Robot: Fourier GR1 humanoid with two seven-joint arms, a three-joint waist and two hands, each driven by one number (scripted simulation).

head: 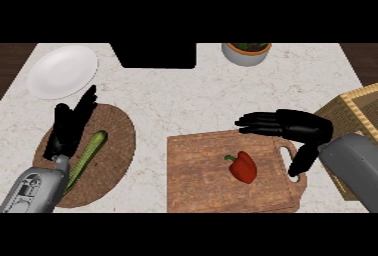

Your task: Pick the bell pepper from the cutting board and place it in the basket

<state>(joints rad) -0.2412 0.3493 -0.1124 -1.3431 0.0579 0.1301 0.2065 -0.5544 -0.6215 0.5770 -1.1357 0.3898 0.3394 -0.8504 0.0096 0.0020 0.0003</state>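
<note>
One glossy red bell pepper [244,167] on grainy wooden cutting board [203,175], right hand [295,127] unclenched above.

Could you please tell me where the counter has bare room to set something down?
The widest bare stretch lies between the white plate, the round mat and the cutting board, below the potted plant. The right side is crowded: the right hand hovers between the board and the basket.
</note>
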